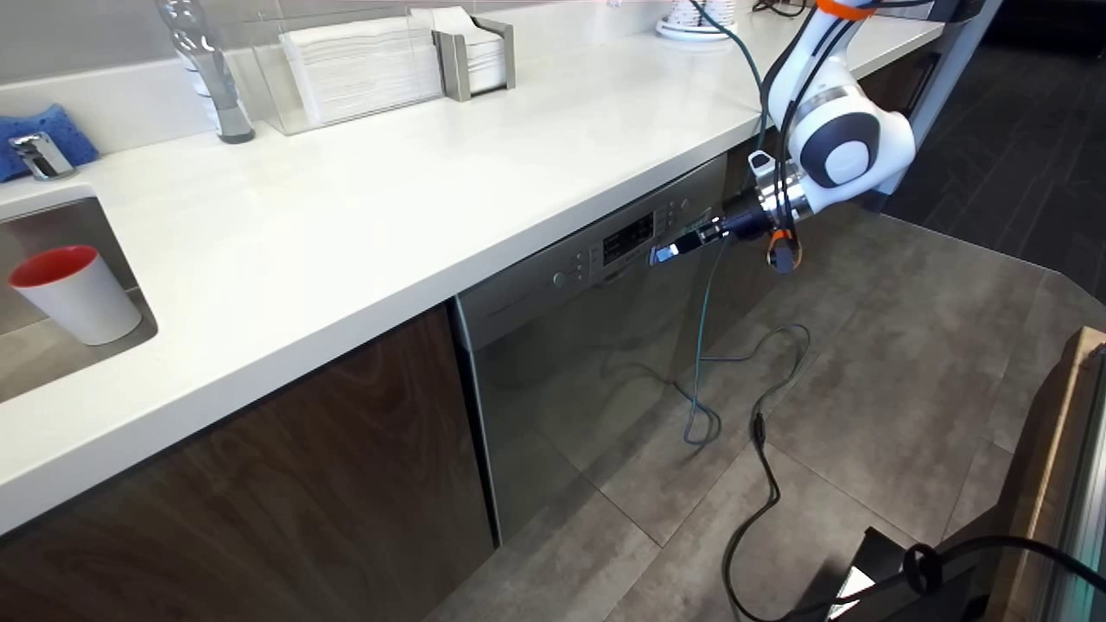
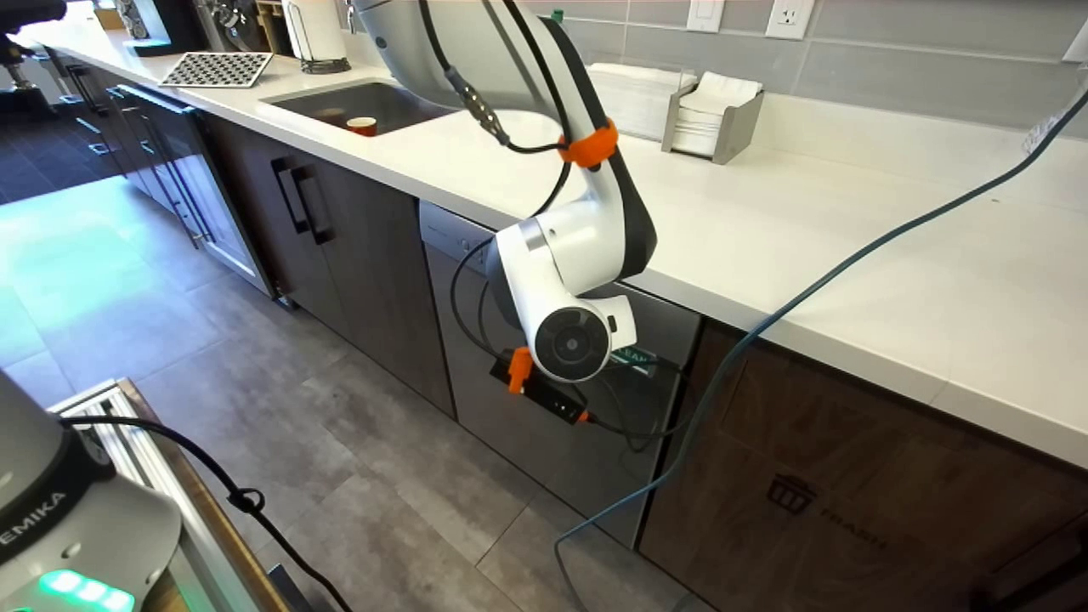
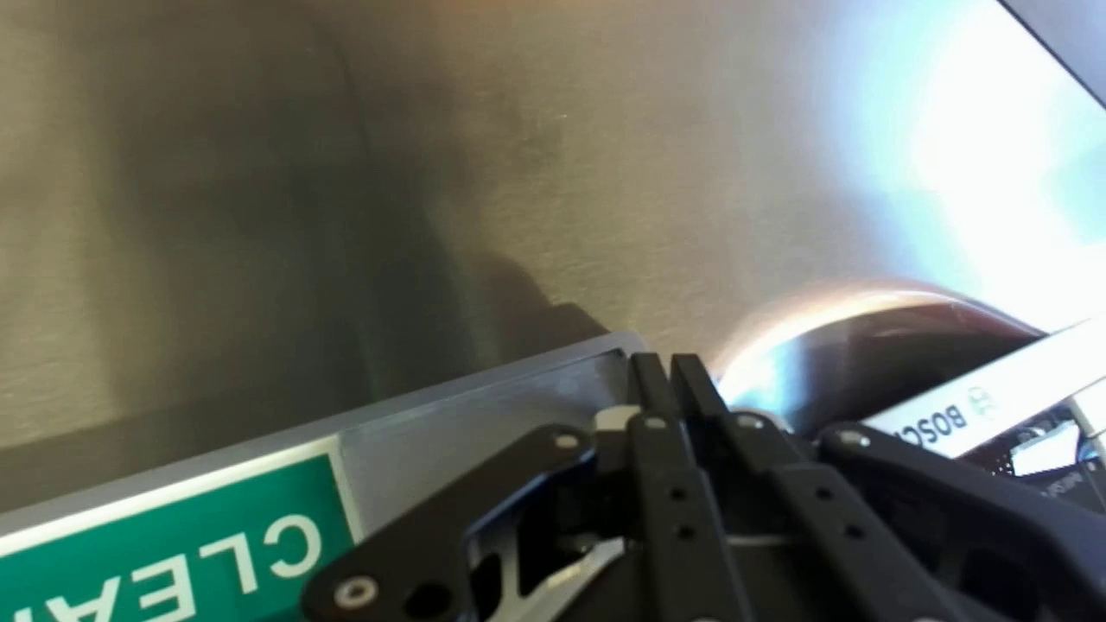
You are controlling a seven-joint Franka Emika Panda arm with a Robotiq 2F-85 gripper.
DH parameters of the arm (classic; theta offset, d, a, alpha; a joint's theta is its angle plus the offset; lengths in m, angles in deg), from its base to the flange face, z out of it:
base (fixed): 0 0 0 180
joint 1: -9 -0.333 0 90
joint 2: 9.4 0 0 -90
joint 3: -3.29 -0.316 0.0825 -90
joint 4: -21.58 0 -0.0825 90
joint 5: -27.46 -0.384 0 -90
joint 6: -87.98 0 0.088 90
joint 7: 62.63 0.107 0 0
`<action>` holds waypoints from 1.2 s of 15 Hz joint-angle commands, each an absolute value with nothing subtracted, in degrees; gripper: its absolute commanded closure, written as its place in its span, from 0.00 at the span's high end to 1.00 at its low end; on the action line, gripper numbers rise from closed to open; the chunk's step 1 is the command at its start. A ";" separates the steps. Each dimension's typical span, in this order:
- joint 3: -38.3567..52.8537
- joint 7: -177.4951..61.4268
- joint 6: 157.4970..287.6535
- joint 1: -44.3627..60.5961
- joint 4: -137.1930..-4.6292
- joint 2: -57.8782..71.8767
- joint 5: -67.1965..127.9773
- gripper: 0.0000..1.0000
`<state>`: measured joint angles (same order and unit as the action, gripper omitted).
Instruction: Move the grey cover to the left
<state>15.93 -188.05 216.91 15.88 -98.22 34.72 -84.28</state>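
Observation:
The grey cover point(image 3: 484, 423) shows in the wrist view as a flat grey panel inside a thin-rimmed holder on the dishwasher front. It lies beside a green label point(image 3: 216, 540) with upside-down letters reading "CLEA", the rest cut off. My gripper point(image 3: 668, 356) has its black fingers almost together, with only a thin gap and nothing seen between them. The fingertips are at the panel's right end in the wrist view; I cannot tell whether they touch it. In an exterior view the gripper point(image 1: 676, 248) points at the control panel below the counter edge. In an exterior view the arm hides it, but the green label point(image 2: 637, 359) shows.
The dishwasher door point(image 1: 587, 389) has a display point(image 1: 628, 238) and a curved handle recess near a BOSCH strip point(image 3: 937, 423). The white counter point(image 1: 363, 225) overhangs it. Loose cables point(image 1: 700, 380) hang and lie on the floor. A napkin holder point(image 2: 733, 127) stands on the counter.

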 commanded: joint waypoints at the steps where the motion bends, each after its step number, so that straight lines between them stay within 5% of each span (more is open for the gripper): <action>1: 16.25 -185.40 216.48 15.06 -100.12 31.87 -82.02 0.39; 9: 18.08 -179.37 223.08 14.26 -103.64 28.90 -75.63 0.96; 18: 18.98 -180.09 233.48 13.66 -110.69 19.79 -71.17 1.00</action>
